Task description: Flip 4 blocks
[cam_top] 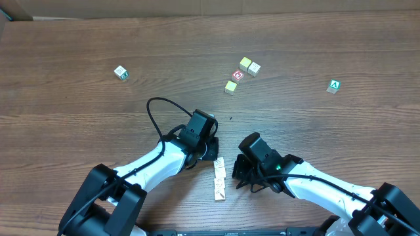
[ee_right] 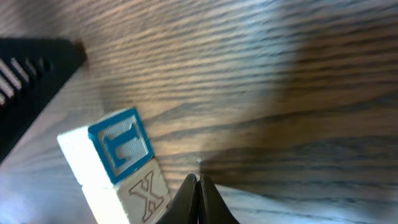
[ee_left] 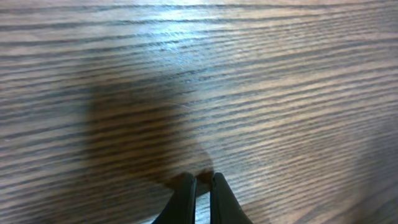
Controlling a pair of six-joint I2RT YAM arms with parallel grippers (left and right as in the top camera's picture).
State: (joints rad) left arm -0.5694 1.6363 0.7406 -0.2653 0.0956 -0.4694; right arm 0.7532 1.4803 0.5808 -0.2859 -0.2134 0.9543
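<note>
Sitting near the blocks (cam_top: 219, 177), left tool (ee_left: 199, 178) and right tool (ee_right: 198, 180) are closed.

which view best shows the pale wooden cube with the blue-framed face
Right wrist: the pale wooden cube with the blue-framed face is close, print clear. Overhead shows only a tiny row of cubes, markings unreadable. Left wrist: only tabletop.

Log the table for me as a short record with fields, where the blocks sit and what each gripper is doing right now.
surface: wooden table
block row: row of pale blocks, end to end, between the two grippers
close-up: blue-framed block beside X block
left gripper: shut, holding nothing, at the row's far end
right gripper: shut, holding nothing, beside the row
elsewhere: cluster of four cubes, green A cube, lone cube
</note>
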